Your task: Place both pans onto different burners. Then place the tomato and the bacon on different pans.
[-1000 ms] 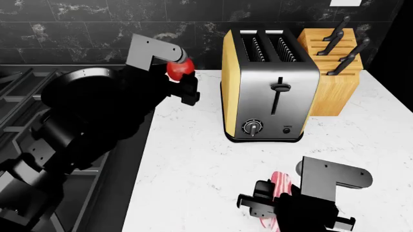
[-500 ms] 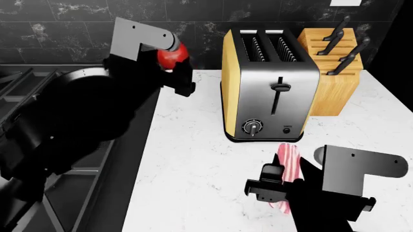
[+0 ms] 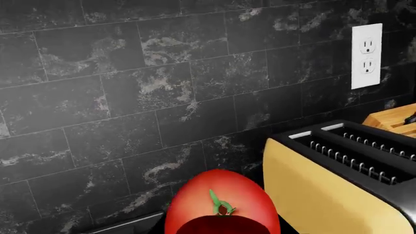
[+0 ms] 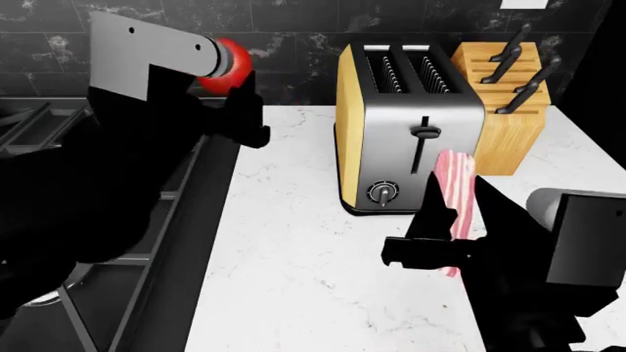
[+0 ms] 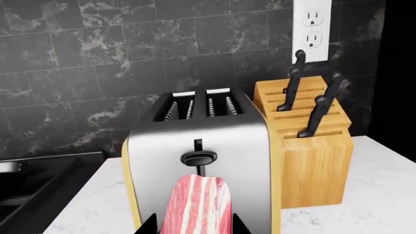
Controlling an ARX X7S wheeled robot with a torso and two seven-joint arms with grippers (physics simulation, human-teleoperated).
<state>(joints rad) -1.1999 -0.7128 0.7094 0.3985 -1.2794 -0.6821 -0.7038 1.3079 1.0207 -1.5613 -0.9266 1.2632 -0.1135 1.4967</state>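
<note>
Both arms risen | left gripper (image 4: 234,88) clamps tomato (image 4: 227,67) | right gripper (image 4: 450,231) clamps bacon (image 4: 456,194)

Left arm raised high at head view's left, wrist bent forward, left pincer (image 4: 233,81) clamped on the tomato (image 4: 225,67). Right arm up at lower right, forearm angled inward, right pincer (image 4: 452,235) clamped on the bacon (image 4: 456,198), strip standing upright out of the jaws.

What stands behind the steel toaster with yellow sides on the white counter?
Behind the toaster is the black marbled tile wall. The wooden knife block stands at its side, not behind. The counter strip directly behind is hidden by the toaster.
</note>
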